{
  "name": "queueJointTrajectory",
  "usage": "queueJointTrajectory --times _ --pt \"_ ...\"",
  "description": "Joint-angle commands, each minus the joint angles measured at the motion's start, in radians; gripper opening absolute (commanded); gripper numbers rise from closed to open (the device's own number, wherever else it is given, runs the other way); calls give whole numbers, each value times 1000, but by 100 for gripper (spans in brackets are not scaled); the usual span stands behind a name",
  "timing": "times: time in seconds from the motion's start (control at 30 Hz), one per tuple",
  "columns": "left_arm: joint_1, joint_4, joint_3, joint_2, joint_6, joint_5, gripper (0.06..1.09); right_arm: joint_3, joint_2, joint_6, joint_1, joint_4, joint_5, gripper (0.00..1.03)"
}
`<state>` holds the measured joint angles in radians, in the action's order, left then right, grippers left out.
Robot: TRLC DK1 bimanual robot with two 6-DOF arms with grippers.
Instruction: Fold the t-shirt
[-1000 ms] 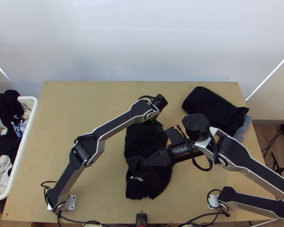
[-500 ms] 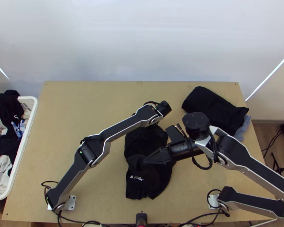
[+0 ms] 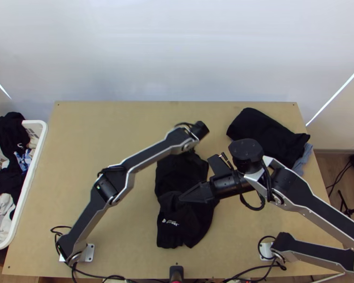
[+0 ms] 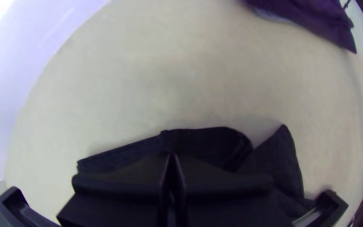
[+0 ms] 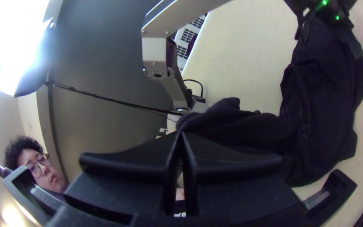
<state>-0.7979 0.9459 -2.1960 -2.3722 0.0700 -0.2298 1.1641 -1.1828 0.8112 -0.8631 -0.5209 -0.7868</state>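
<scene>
Black t-shirt (image 4: 209, 141), pale wooden table (image 4: 160, 84), dark cloth (image 4: 311, 17) well apart

Left arm (image 3: 144, 161) outstretched, left end effector (image 3: 189, 152) closed; right arm (image 3: 314, 203) bent inward, right end effector (image 3: 182, 198) closed.

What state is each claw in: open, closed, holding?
Left claw: closed; whether it grips cloth can't be told.
Right claw: closed, apparently pinching the black t-shirt.
</scene>
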Motion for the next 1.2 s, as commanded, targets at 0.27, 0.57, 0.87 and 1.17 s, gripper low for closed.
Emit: queueJointTrajectory --times 0.27,0.57,0.87,1.17 --pt "296 -81 44 315 168 24 9 3 -47 -56 142 59 24 3" --pt "528 -82 71 488 189 24 9 246 -239 -178 338 130 170 3" --pt "694 -44 232 602 194 20 9 287 -270 -184 527 196 317 3" --pt "646 -48 581 794 249 4 9 32 -106 -176 510 196 420 3"
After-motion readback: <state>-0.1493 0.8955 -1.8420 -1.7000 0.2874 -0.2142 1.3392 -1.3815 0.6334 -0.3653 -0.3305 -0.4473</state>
